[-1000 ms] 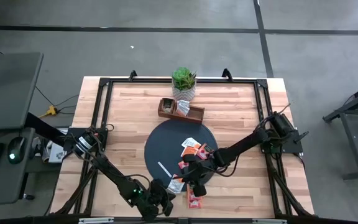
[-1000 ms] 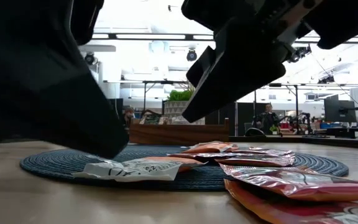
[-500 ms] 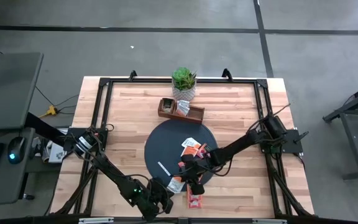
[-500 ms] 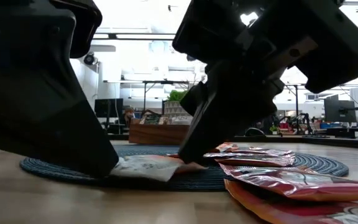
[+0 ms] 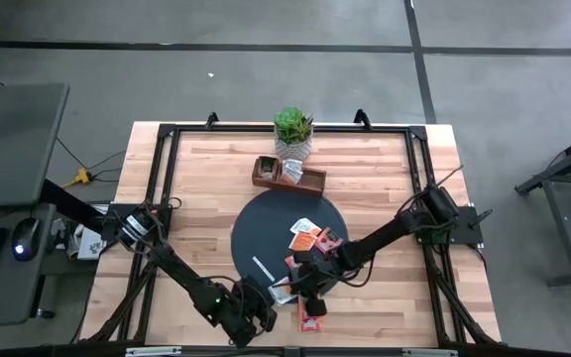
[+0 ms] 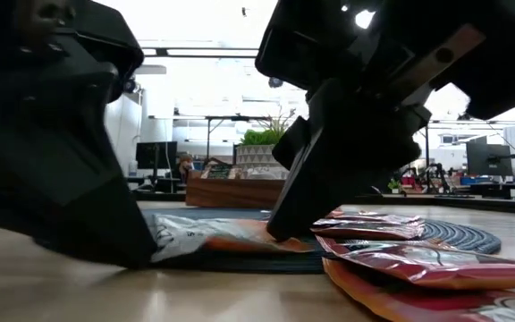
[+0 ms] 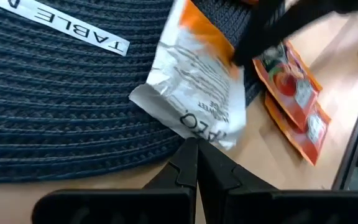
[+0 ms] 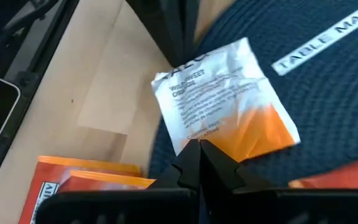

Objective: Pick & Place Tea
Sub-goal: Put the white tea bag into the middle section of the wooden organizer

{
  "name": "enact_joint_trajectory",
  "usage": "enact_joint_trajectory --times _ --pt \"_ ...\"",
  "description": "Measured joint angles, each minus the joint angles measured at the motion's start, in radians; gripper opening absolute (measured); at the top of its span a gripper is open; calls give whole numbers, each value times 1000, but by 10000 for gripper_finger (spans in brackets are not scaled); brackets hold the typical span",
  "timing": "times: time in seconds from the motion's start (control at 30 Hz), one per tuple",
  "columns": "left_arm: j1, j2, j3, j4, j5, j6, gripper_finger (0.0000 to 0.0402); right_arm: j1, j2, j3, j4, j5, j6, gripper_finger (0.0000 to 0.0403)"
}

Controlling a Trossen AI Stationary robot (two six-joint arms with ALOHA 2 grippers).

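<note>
A white-and-orange tea sachet (image 5: 283, 292) lies at the near edge of the dark round mat (image 5: 266, 233), between my two grippers. My left gripper (image 5: 269, 300) is shut, its tip at the sachet's white end. My right gripper (image 5: 298, 286) is shut too, its tip on the orange end. More orange-red sachets (image 5: 310, 238) lie on the mat. Two others (image 5: 310, 315) lie on the bare wood near the front edge. My left gripper touches the edge of the sachet's white end (image 7: 201, 132) with its shut fingertips, slanting down from the table's near left. That end (image 6: 164, 240) stands a little raised over the mat's rim. My right gripper presses its shut fingertips on the sachet's orange end (image 8: 211, 144), slanting down from the table's far right. That end (image 6: 271, 237) lies flat on the mat.
A thin white strip (image 5: 263, 268) lies on the mat's left part. At the back stand a brown wooden compartment tray (image 5: 287, 174) and a small potted plant (image 5: 293, 129). A black frame (image 5: 167, 134) runs round the tabletop.
My right gripper has come down onto the sachet's orange end. My left gripper has moved toward the sachet and tipped, reaching its white end. The sachet has slid a little toward the right gripper, and its white end has risen off the mat.
</note>
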Motion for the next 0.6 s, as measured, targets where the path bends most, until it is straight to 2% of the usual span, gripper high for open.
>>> enact_joint_trajectory --times 0.4,0.6 --pt "16 0 -1 31 6 2 0 36 0 0 5 144 170 0" --pt "16 -4 -1 40 25 18 0 36 0 0 -1 181 236 0"
